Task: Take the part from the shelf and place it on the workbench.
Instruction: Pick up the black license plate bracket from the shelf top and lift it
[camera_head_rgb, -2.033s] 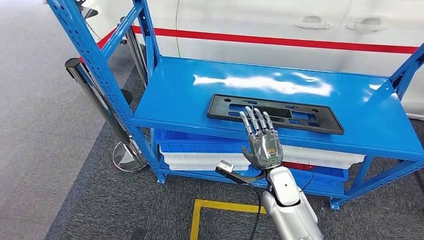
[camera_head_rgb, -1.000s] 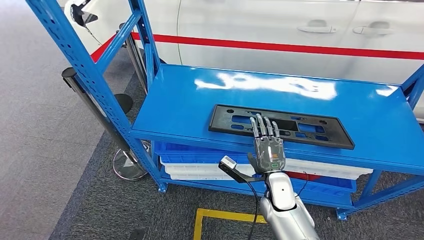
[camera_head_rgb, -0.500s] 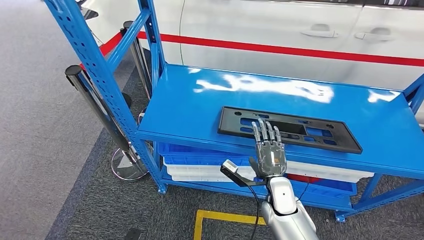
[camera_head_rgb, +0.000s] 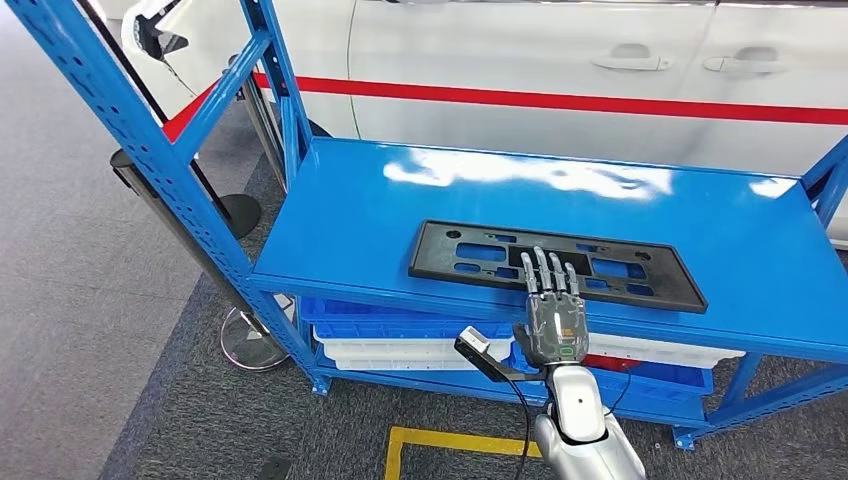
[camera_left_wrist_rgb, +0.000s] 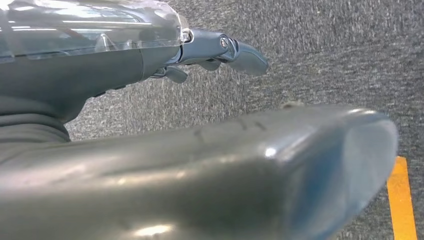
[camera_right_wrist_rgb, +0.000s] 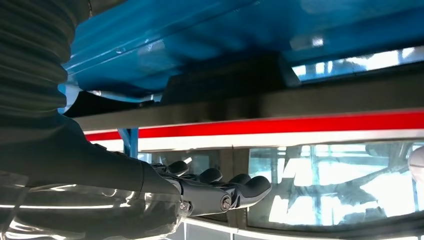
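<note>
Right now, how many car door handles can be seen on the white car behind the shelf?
2. One white door handle is above the red stripe, centre-right; the other is further right. Others may be outside the picture.

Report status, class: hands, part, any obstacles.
Right robot hand open, fingers straight, reaching over near edge of black part. Left robot hand empty, hanging above carpet. Part flat on blue shelf, not gripped. No obstruction seen.
</note>
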